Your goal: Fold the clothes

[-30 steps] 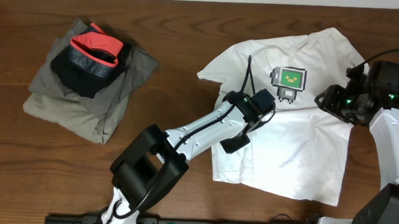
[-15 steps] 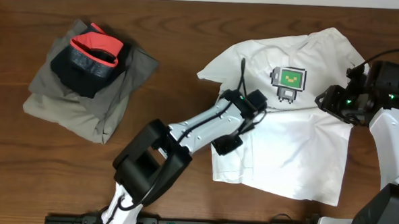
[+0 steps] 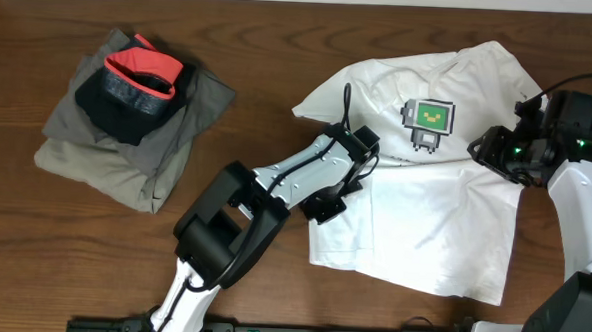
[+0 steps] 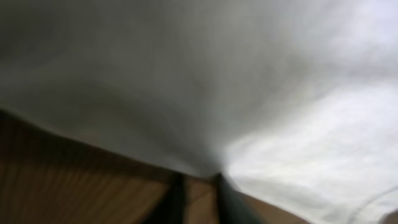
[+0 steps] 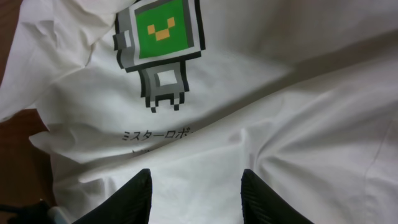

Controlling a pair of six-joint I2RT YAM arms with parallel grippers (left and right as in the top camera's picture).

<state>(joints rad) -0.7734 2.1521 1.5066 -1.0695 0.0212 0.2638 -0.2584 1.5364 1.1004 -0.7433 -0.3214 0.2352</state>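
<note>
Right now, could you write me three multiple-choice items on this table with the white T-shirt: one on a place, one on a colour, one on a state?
1. Where does the folded olive-grey fabric pile lie? A) left of the white fabric T-shirt B) on the T-shirt C) under the right arm
2. What colour is the square face of the pixel-robot print? A) red B) green C) blue
3. How do the jaws of the right gripper stand? A) shut on a sleeve B) shut on nothing C) open
Key: 1 A, it sits apart at the left; 2 B, the right wrist view shows green; 3 C, they stand apart over the shirt.
</note>
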